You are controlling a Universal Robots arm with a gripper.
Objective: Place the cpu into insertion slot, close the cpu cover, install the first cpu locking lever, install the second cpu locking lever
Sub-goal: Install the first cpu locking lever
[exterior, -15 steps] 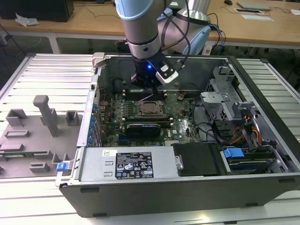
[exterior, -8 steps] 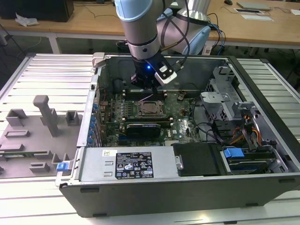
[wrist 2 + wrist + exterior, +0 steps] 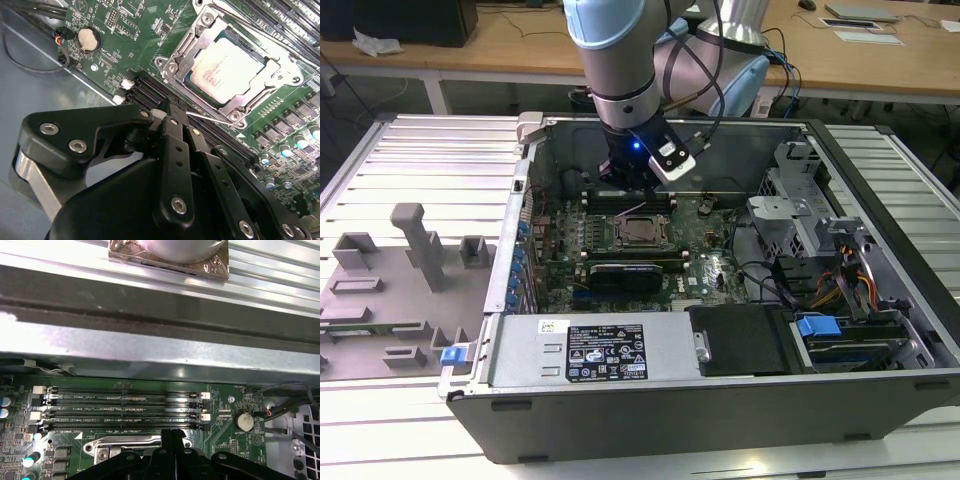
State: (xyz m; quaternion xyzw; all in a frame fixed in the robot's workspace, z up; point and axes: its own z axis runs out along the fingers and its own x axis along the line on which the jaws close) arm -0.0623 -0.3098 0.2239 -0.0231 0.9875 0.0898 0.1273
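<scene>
The cpu [image 3: 227,67], silvery-beige on top, lies flat in the insertion slot, whose dark rim [image 3: 187,76] shows around it. The silver cpu cover [image 3: 210,22] is down over the chip's edges. In the exterior view the cpu [image 3: 642,232] sits mid-motherboard, just in front of my gripper [image 3: 632,182]. In both wrist views my gripper [image 3: 172,111] [image 3: 172,437] is shut, its black fingers pressed together. Its tip is at the end of a thin silver locking lever [image 3: 212,119] that runs along the socket's side by the memory slots. I cannot tell whether the tip touches the lever.
Long black memory slots [image 3: 125,405] lie between the socket and the case's back wall [image 3: 150,345]. A coin battery [image 3: 87,39] and cables are beside them. A black card [image 3: 625,275], the power supply [image 3: 590,350] and drive cables [image 3: 840,280] surround the board. Grey fixtures [image 3: 400,280] stand at the exterior view's left.
</scene>
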